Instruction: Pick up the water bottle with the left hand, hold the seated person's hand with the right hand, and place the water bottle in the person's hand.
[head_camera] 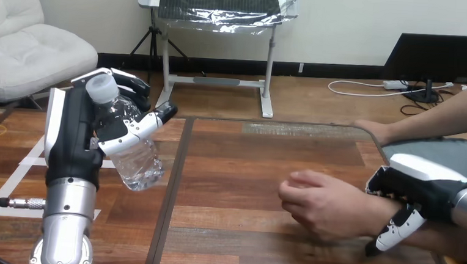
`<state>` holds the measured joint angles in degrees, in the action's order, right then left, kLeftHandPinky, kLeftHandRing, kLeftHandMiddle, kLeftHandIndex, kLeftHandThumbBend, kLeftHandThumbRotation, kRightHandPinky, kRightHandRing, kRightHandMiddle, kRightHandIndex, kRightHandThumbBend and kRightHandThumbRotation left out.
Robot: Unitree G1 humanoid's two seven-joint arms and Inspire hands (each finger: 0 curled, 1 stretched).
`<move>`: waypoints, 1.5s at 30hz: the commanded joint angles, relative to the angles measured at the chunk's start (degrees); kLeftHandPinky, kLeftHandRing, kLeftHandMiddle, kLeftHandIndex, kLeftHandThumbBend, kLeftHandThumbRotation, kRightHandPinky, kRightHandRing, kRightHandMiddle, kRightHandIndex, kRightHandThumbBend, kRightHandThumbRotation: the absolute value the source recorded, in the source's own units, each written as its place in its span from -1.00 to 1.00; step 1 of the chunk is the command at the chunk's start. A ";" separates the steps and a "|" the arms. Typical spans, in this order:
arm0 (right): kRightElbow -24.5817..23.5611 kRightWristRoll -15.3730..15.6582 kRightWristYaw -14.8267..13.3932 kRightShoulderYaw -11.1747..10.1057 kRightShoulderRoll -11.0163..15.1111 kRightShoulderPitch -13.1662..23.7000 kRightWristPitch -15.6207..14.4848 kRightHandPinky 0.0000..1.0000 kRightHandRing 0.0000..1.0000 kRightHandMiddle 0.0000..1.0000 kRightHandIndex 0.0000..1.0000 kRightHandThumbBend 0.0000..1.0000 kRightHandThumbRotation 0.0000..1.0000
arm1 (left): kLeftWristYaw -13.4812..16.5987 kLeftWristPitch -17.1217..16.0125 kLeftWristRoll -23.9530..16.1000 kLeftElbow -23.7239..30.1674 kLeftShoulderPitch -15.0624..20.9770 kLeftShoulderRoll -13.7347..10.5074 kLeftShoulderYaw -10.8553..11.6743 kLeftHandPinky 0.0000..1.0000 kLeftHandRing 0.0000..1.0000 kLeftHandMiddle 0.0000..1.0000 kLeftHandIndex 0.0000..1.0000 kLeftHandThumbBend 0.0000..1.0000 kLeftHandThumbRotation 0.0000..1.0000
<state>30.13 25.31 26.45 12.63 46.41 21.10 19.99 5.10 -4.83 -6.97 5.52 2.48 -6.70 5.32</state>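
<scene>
The light is bright and even, falling from above with no hard-edged shadow on the work surface. The brown wooden desk (229,168) has a soft sheen, strongest in a pale, washed-out band along its far edge toward the right. The clear plastic water bottle (136,160) catches small white glints on its ribbed wall, and the brown of the desk shows through it. The white shells on the left hand (71,140) and the right hand (421,180) are lit almost to plain white on top, while their black parts are dark with little detail. Under the person's hand (327,205) a soft, diffuse shadow spreads on the near side.
</scene>
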 commanded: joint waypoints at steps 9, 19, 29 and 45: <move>-3.88 -4.45 -2.32 -4.88 -0.86 2.22 1.37 -0.83 -0.73 -0.61 -0.58 0.43 -0.76 | -1.39 -2.36 2.81 -3.52 7.81 0.17 -0.14 -0.46 -0.33 -0.23 -0.18 0.26 -1.00; -4.63 -4.96 -1.99 -5.02 -1.05 2.63 1.14 -0.83 -0.73 -0.61 -0.59 0.44 -0.76 | -2.09 -3.63 2.16 -8.46 11.58 -0.35 -0.71 -0.48 -0.35 -0.24 -0.18 0.30 -1.00; -4.98 -5.06 -1.62 -4.53 -1.42 3.00 1.45 -0.82 -0.72 -0.60 -0.58 0.47 -0.72 | -2.25 -4.92 1.13 -12.44 14.71 -0.32 -1.61 -0.48 -0.36 -0.25 -0.17 0.32 -1.00; -7.35 -4.22 -0.81 -3.39 -2.84 3.49 -0.85 -0.79 -0.72 -0.59 -0.57 0.48 -0.62 | -2.24 -6.04 2.03 -17.73 18.97 1.10 -2.82 -0.47 -0.35 -0.24 -0.17 0.36 -1.00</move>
<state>23.93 22.27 26.62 10.58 45.67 20.85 20.42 2.61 -8.52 -5.13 -11.23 15.86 -6.39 3.04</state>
